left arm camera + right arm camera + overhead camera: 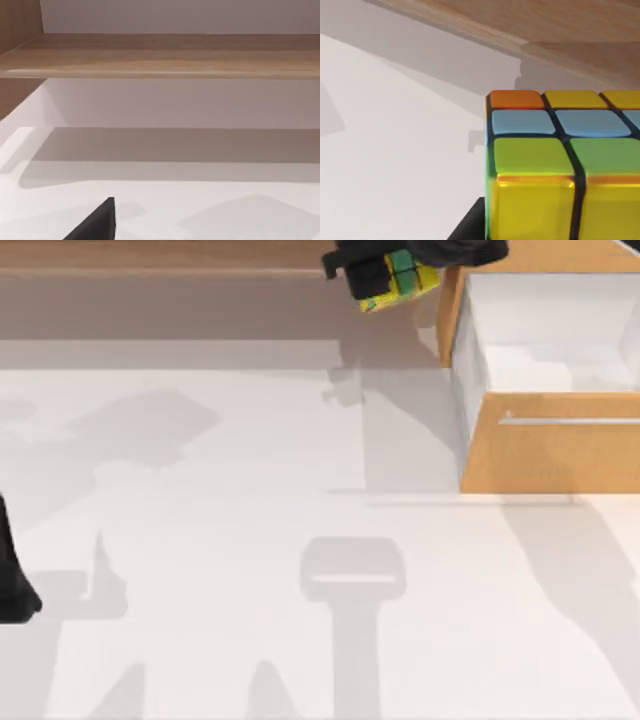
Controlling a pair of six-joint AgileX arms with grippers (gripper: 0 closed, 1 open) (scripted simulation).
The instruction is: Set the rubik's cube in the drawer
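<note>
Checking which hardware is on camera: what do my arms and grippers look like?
Both are plain matte black with no markings or cables visible. The right gripper is blocky and angular; the left arm is a dark, rounded mass at the table's left edge, its finger a flat wedge.

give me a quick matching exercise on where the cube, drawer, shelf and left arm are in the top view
Things:
1. rubik's cube
2. drawer
3. shelf
4. left arm

Places or states:
A. parked at the table's left edge
B. pulled open at the right, white inside
C. held in the right gripper just left of the drawer
D. long brown board along the back

Pairs: 1-C, 2-B, 3-D, 4-A
</note>
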